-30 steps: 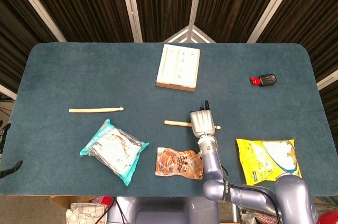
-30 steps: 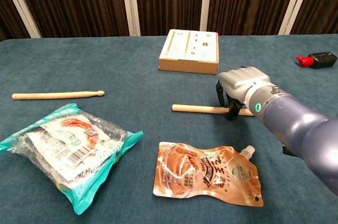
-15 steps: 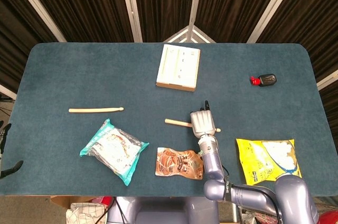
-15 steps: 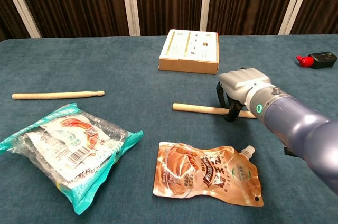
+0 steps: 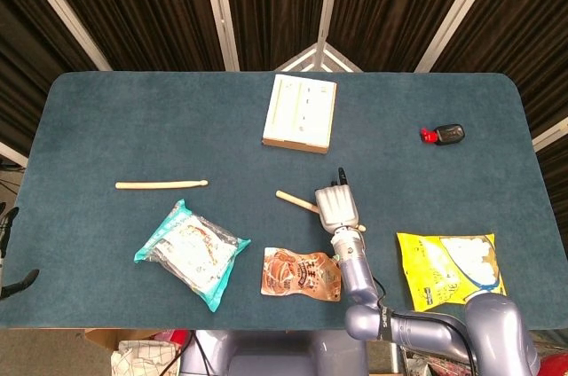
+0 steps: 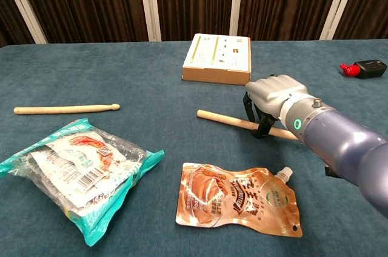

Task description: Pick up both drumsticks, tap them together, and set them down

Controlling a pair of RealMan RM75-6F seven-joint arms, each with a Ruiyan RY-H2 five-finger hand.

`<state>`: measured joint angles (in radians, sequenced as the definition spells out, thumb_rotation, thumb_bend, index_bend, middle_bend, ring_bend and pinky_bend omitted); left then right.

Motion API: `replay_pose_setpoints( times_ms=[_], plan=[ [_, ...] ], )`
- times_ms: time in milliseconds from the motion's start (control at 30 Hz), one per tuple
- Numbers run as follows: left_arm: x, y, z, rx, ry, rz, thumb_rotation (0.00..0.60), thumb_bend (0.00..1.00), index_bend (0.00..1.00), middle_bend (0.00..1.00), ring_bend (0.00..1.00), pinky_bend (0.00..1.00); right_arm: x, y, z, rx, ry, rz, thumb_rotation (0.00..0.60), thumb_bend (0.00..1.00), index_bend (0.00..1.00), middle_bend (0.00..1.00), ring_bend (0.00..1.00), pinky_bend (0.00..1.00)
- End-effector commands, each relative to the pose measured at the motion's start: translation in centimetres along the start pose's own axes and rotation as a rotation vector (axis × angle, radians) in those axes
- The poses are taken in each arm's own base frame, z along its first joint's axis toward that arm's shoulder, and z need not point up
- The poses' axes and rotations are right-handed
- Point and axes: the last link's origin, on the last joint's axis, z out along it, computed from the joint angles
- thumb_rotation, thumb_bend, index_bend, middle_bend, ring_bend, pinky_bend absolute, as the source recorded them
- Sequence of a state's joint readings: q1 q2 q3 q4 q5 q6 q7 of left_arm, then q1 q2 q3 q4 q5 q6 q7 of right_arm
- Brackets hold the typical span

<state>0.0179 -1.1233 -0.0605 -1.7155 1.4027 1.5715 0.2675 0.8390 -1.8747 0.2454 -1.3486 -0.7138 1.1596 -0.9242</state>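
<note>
Two pale wooden drumsticks are on the blue table (image 5: 106, 119). One drumstick (image 5: 161, 184) (image 6: 64, 110) lies flat at the left, untouched. The other drumstick (image 5: 293, 199) (image 6: 223, 119) is near the middle, and my right hand (image 5: 335, 207) (image 6: 271, 96) grips it with fingers curled around its shaft. This stick now slants, its free end pointing left and away from me. The hand hides the stick's right part. My left hand is partly in view at the far left edge of the head view.
A flat cardboard box (image 5: 300, 113) (image 6: 217, 58) sits behind the held stick. A teal snack bag (image 5: 190, 253) (image 6: 77, 169) and an orange pouch (image 5: 302, 274) (image 6: 237, 200) lie near the front edge. A yellow bag (image 5: 448, 268) lies front right, and a small red-and-black object (image 5: 443, 135) (image 6: 362, 68) far right.
The right hand has turned with the drumstick in its grip. The stick's free left end has swung away from me, so it slants instead of lying level.
</note>
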Motion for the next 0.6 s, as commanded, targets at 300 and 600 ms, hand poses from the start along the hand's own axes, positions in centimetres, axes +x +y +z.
replay_pose_setpoints(
  times_ms=[300,600],
  plan=[
    [0.5,0.0,0.1,-0.038,0.039,-0.018,0.6,0.24,0.02,0.0,0.0,0.0,2.9,-0.2,-1.6,0.145,0.103,0.086,0.6,0.37,0.65,0.66,0.35,0.0],
    [2.2,-0.4,1.1,-0.102,0.09,-0.092,0.6,0.24,0.05,0.02,0.0,0.0,8.9,1.8,-3.7,0.273,0.278,0.237,0.6,0.39,0.66,0.66,0.36,0.0]
  ],
)
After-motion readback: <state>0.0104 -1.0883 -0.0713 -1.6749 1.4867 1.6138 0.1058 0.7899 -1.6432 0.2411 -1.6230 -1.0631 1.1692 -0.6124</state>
